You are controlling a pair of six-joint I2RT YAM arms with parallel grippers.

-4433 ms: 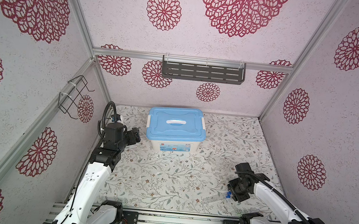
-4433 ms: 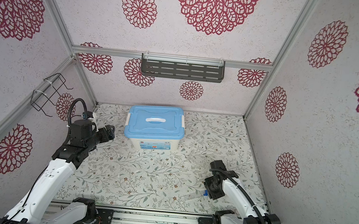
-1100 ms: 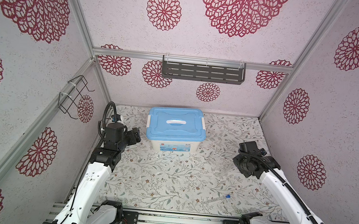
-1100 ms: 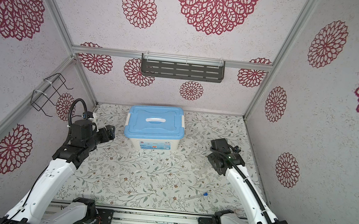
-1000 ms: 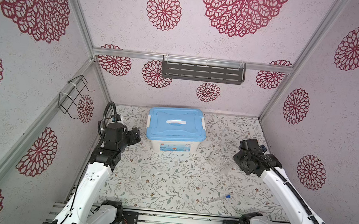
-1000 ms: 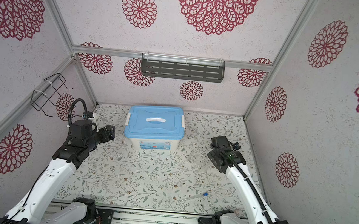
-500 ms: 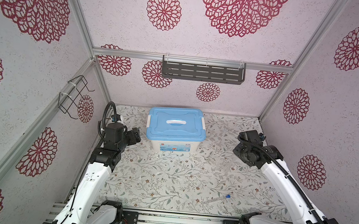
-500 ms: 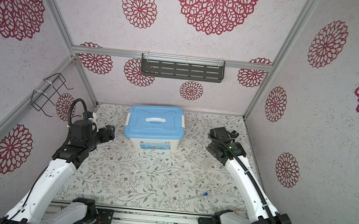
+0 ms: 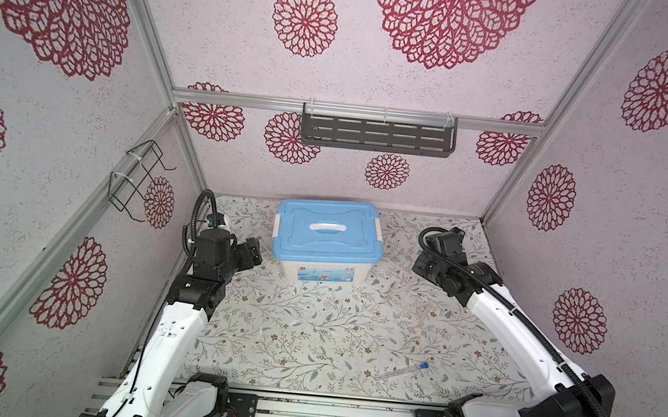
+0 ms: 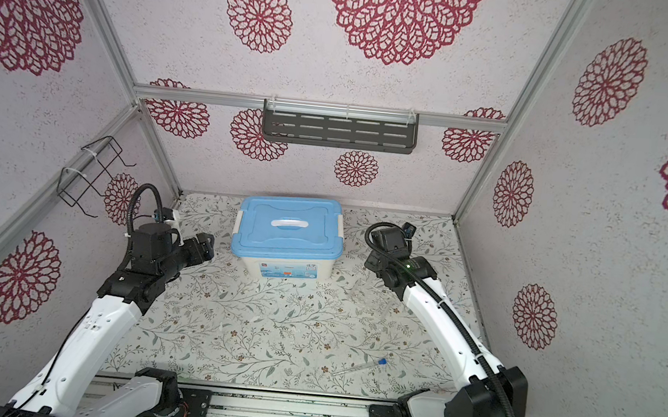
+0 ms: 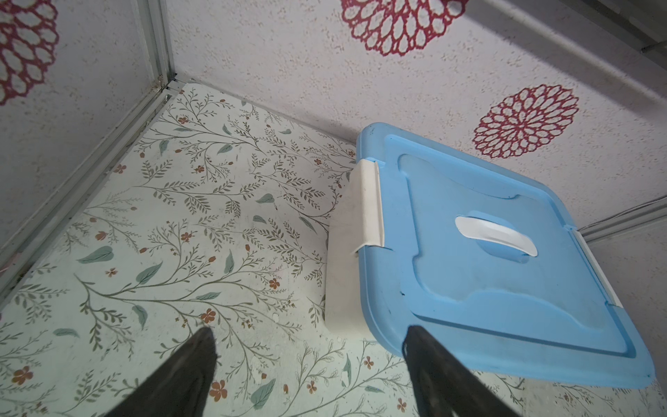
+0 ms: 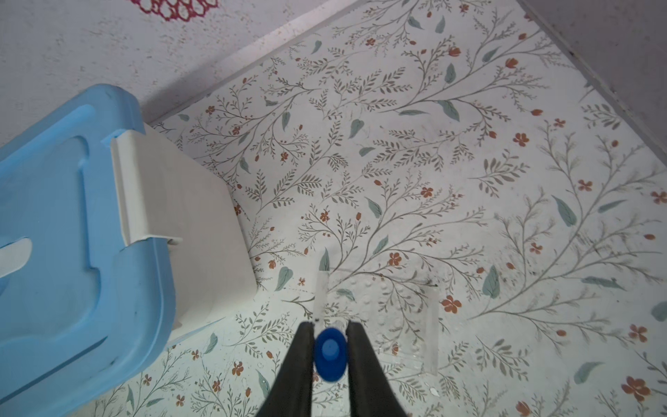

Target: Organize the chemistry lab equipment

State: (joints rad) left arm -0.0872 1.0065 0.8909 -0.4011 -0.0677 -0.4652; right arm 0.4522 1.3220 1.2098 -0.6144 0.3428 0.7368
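Firmly clamped, the right gripper [image 12: 329,326] holds a clear blue-capped tube [image 12: 330,352] over the right half of the floral tabletop [image 9: 291,330]. Its two dark fingers press the round cap from either side, and the cap faces the wrist camera. Just past the fingertips stands the clear rack [image 12: 397,310], on the tabletop near the right front corner of the white bin [image 9: 327,238]. In a top view the rack [image 9: 410,304] shows only faintly. Whether the tube's tip touches the rack cannot be told.

A second blue-capped tube [image 9: 400,372] lies flat near the front edge of the tabletop, toward the right front corner and well apart from the rack; it shows in both top views [image 10: 357,366].

The left gripper [image 11: 311,329] hangs with its jaws spread wide and nothing between them, above the tabletop just beside the bin's left side. The bin sits at the middle of the back edge, its blue lid [image 11: 487,270] on and a white latch folded over each side.
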